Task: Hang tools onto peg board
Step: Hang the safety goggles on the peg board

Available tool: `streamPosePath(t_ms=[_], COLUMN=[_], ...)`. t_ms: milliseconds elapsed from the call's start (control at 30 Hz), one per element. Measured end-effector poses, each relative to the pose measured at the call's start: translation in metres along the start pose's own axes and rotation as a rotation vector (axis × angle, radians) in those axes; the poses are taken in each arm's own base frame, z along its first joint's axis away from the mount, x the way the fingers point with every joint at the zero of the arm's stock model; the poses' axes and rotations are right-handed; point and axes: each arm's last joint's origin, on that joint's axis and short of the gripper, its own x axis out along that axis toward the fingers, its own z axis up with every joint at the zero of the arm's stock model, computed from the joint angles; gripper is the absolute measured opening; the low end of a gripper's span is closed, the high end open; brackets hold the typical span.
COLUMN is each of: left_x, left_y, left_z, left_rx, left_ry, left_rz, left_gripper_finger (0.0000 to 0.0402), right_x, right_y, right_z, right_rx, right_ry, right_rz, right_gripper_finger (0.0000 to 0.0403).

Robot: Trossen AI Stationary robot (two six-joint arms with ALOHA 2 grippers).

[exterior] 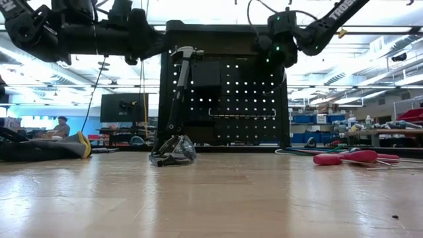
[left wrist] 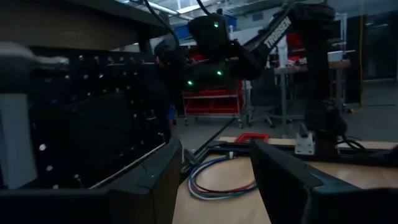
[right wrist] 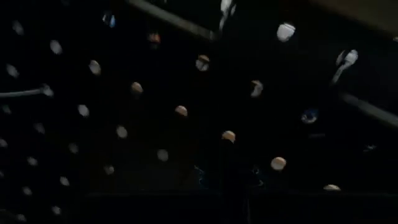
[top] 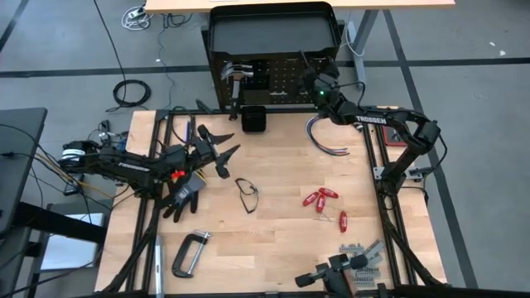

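A light wooden table (top: 273,240) is seen from above with an upright black metal peg board (top: 281,83) dotted with small holes standing at its far edge, forming the front of a black tray-topped stand (top: 273,33). The right gripper (top: 315,83), on the end of a dark jointed arm, is pressed up against the right part of that panel, its two fingers pressed together with nothing visible between them; its own camera shows only the panel's holes very close. A steel-headed hammer (top: 238,83) already hangs on the board, well to the left of that claw. Just below the board stands a small black box (top: 254,120), and a bundle of blue-white cables (top: 327,136) lies on the table near the right claw, on its table side. The left gripper (top: 217,153) hovers over the left part of the table with its fingers spread apart, holding nothing, pointing to the right across the table. Right behind it lies a black work glove (top: 182,194). Thin black-framed glasses (top: 247,194) lie near that claw, toward the table's middle. Red-handled drivers (top: 321,199) lie in a loose cluster well to its right. A grey C-clamp (top: 189,252) rests near the front edge, well behind the left claw, and small grey metal pieces (top: 360,257) lie by the front right corner.
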Motion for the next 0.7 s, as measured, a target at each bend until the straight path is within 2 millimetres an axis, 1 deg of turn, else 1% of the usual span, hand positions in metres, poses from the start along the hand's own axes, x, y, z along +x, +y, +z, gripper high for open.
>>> streamPosePath(t_ms=[67,167,300,433,700], left_x=[0.001,0.001,0.003,0.004,0.005], left_y=[0.001,0.003,0.009,0.014,0.018], left_z=[-0.001,-0.003,-0.003,-0.005,-0.005], left_rx=[0.009,0.049,0.072,0.074,0.067], left_ry=[0.003,0.018,0.021,0.028,0.032], left_rz=[-0.005,-0.008,0.018,0.043,0.062], left_gripper_finger=[0.0197,0.0197,0.0197,0.0197,0.0197], right_x=[0.002,0.001,0.004,0.002,0.001], right_y=[0.004,0.005,-0.001,-0.003,-0.008], right_z=[-0.002,0.001,-0.002,-0.001,-0.002], right_rx=[-0.020,-0.023,-0.016,-0.003,0.004], right_ry=[0.021,0.027,0.062,0.083,0.135], right_rz=[-0.016,-0.071,-0.156,-0.247,-0.398], right_gripper_finger=[0.0006,0.0007,0.0007,0.0007,0.0006])
